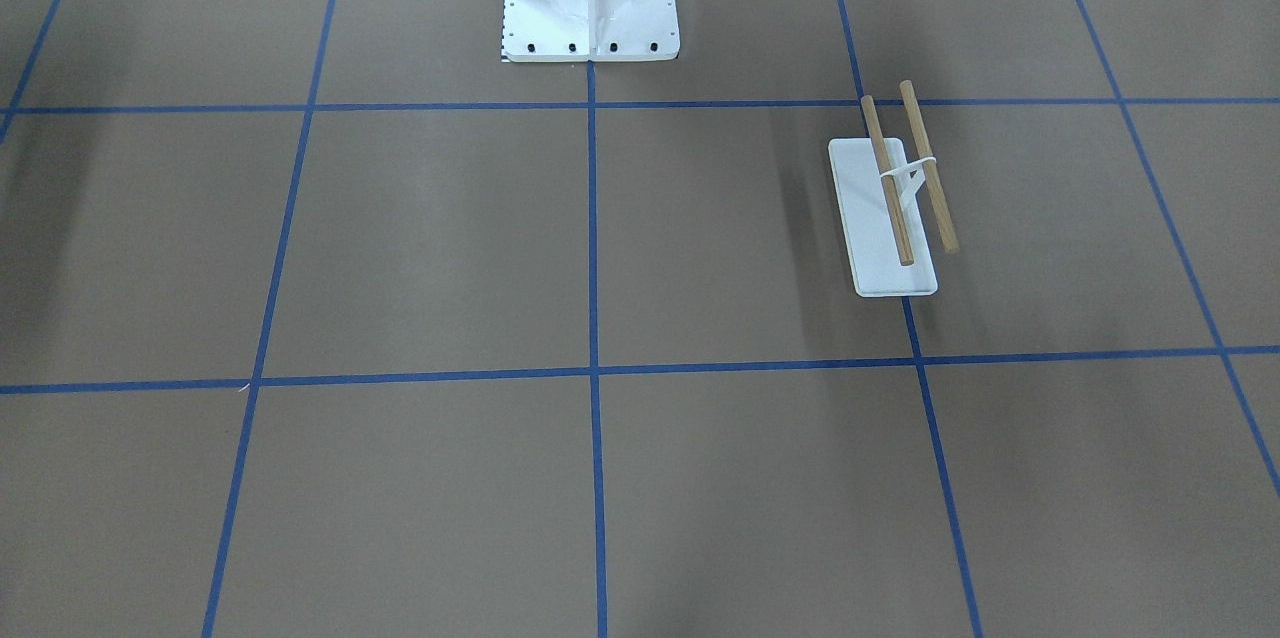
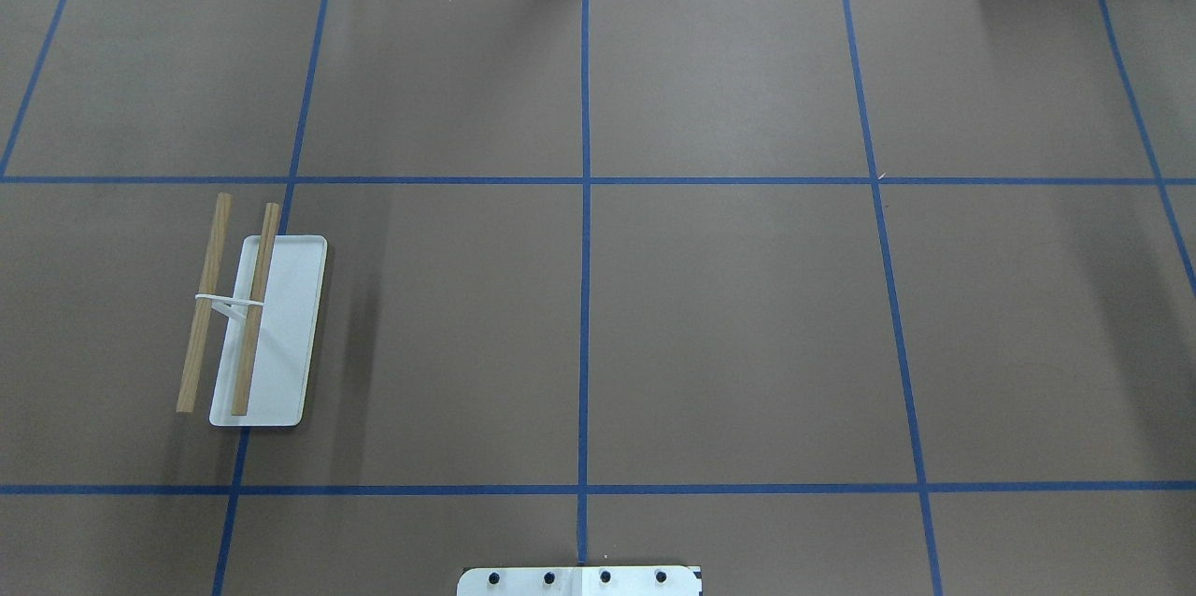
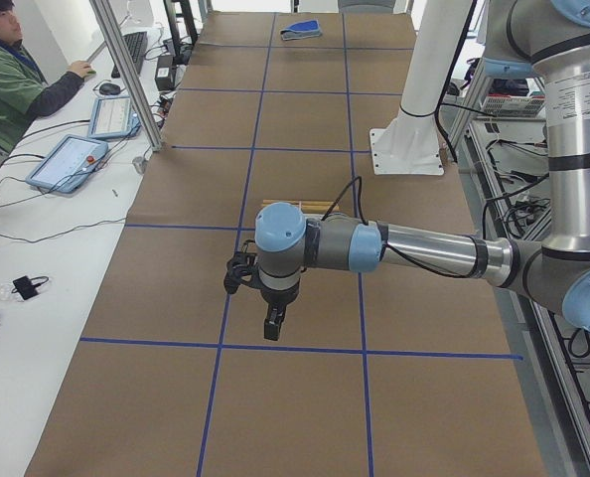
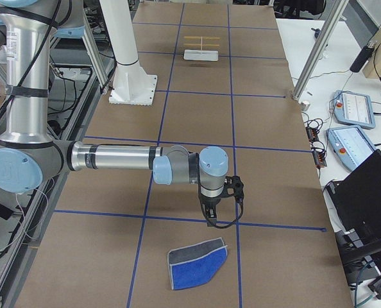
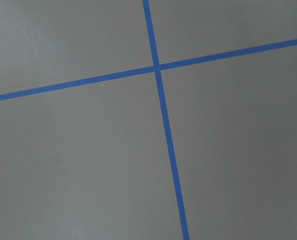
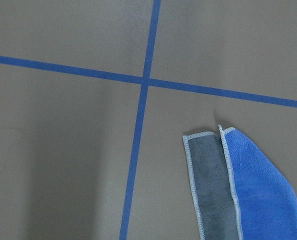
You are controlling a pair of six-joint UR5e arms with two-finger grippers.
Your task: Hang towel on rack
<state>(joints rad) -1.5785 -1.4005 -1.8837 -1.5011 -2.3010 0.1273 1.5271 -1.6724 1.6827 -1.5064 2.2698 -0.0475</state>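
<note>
Well, towel (image 4: 197, 263) lies far from rack (image 2: 285, 325).
I cannot tell if left end effector (image 3: 272, 326) or right end effector (image 4: 211, 219) is clenched; folded towel sits at my right wrist view's 5 o'clock, so a one-layer pinch could drop it.

There's the left arm (image 3: 429, 250) reaching out with its forearm level, the wrist bent over so the left gripper (image 3: 273, 324) points straight down. The right arm (image 4: 113, 156) strikes the same pose, forearm horizontal, the right gripper (image 4: 211, 215) hanging nose-down off its wrist. From these side angles I can't tell whether either pair of jaws is parted or closed.
</note>
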